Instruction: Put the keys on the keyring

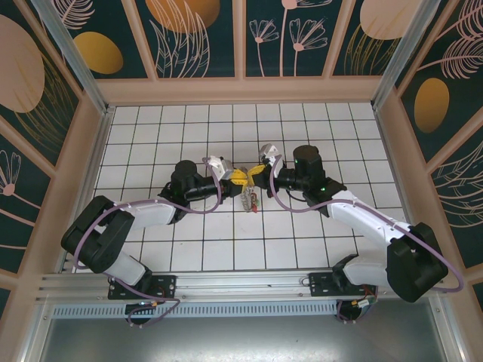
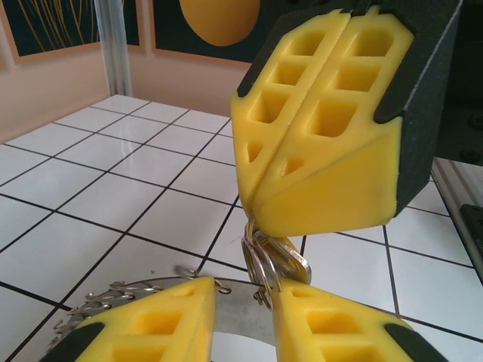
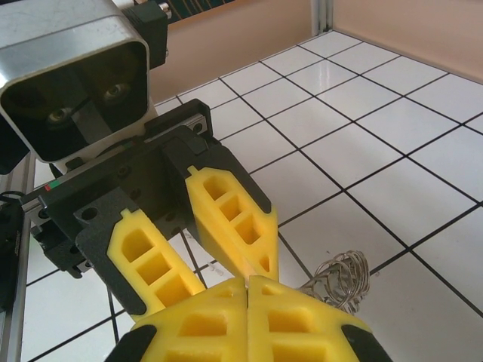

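White tiled floor point(image 1: 151, 128), leaf-patterned dark walls point(image 1: 198, 45)

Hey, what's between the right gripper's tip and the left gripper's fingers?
Small metal rings, hanging from the shut right gripper into the gap of the open left gripper; the left wrist view shows it.

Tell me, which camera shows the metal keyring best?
Left wrist: the keyring is close, its toothed rim clear though partly hidden by yellow fingers. Right wrist catches some loops; the top view, just a small hanging bunch.
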### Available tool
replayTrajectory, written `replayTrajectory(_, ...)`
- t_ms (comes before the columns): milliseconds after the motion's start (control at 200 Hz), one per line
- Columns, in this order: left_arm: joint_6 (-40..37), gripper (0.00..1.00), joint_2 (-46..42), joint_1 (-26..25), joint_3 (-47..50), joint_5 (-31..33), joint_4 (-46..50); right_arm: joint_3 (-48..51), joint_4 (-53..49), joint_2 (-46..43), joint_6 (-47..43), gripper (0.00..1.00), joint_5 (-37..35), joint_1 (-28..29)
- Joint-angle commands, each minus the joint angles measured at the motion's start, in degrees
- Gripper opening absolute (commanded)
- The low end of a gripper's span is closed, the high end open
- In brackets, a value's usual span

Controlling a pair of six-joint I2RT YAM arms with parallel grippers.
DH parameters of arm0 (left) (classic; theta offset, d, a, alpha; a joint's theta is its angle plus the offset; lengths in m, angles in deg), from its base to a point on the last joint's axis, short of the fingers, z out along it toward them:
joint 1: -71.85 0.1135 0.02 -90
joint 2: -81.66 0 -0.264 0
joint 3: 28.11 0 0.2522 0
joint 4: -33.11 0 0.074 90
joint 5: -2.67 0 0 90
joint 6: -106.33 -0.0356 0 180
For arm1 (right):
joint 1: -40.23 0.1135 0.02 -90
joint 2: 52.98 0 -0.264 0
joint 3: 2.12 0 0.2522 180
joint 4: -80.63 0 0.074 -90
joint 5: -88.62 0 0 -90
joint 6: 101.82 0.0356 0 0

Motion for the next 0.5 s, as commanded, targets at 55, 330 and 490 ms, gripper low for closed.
replayTrajectory(55, 1.0, 0.27, -1.9, -0.1, -0.2, -1.7, -2.8, -1.0, 2.9, -0.8, 0.2, 0.0, 1.3, 0.1)
replayTrajectory(330, 1.0, 0.21, -2.3, -0.1, -0.6, 0.0, -1.3, -1.8, 1.8, -0.3, -0.6, 0.0, 1.7, 0.3)
replayTrajectory(490, -0.4, 0.2, -1.8, -0.1, -1.4, 0.1, 1.2, -1.9, 2.0, -0.7, -0.5, 0.0, 2.0, 0.3)
